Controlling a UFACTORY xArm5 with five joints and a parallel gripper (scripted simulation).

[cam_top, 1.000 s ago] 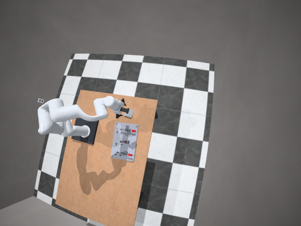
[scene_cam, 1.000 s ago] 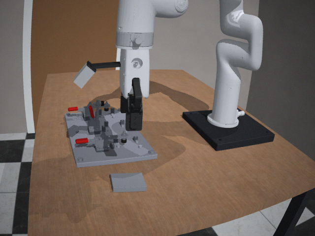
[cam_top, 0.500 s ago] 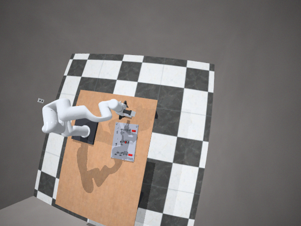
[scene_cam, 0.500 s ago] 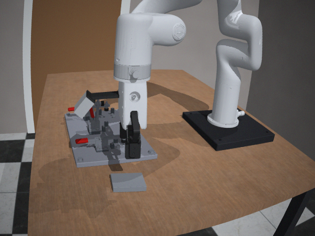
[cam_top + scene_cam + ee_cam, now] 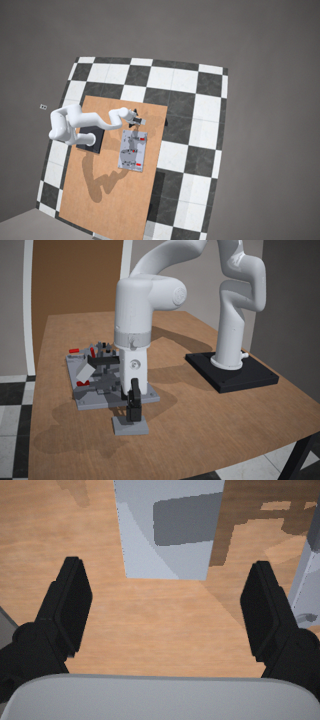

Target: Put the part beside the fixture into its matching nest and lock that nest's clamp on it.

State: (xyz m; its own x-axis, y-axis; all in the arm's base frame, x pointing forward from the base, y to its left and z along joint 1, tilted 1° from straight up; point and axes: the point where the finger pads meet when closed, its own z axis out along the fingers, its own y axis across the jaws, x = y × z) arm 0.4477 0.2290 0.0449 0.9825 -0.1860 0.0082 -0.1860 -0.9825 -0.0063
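End effector: open at full spread, fingers pointing down at the counter; I have nothing gripped with it (image 5: 133, 118) (image 5: 129, 406) (image 5: 167, 608).
Part: a flat grey block (image 5: 130, 428) (image 5: 170, 562), lying on the counter just below the end effector; in my wrist view its near edge sits ahead of the gap between the black pads (image 5: 75, 605). From above, I have it hidden by the arm.
Counter: wood-grained and warm brown (image 5: 103, 206) (image 5: 206, 420) (image 5: 150, 640), spreading beneath the end effector and crossed by the arm's broad shadows.
Fixture: a grey plate (image 5: 140, 155) (image 5: 90, 405) (image 5: 305, 590), beside the end effector on the counter, carrying three clamps with red handles. The middle handle (image 5: 133, 151) (image 5: 92, 352) stands raised; I cannot tell whether the outer ones are locked.
Arm base: a black slab (image 5: 100, 134) (image 5: 263, 374), well apart from the end effector, on the same counter.
Floor: black and white checks (image 5: 206, 108) (image 5: 12, 418), lower than the end effector and out past the counter's edges.
Walls: grey around me, with a brown panel (image 5: 77, 278) between pale uprights (image 5: 28, 317), far behind the end effector in my exterior view.
Socket: a small white plate (image 5: 43, 106), beyond the arm from the end effector.

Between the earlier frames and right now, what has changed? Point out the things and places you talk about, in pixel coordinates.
The black-fingered gripper (image 5: 133, 118) (image 5: 131, 418) (image 5: 166, 578) has come down, ending low by the flat grey rectangular part (image 5: 131, 426) (image 5: 172, 535). It has taken hold of nothing; its fingers are open. The part and the grey fixture plate with red-handled clamps (image 5: 131, 160) (image 5: 90, 405) (image 5: 306, 592) look unmoved.
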